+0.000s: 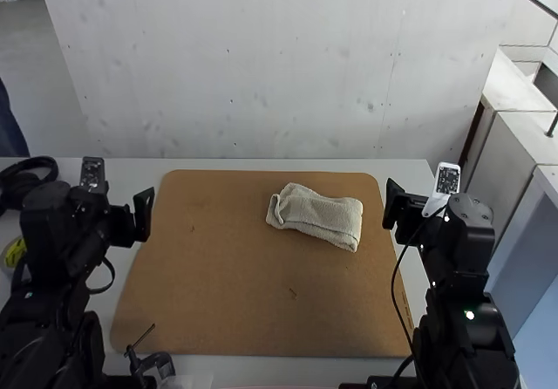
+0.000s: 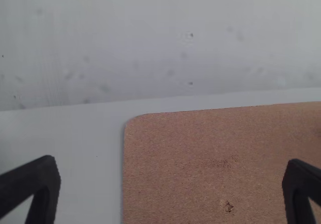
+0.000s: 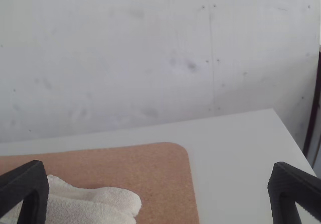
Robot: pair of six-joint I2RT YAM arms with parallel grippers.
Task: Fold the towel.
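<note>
Towel (image 1: pixel 319 216) whole in high view

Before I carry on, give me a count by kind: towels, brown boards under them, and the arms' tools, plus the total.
Towel: 1
Brown board: 1
Tools: 2 (left tool, right tool)
Total: 4
</note>
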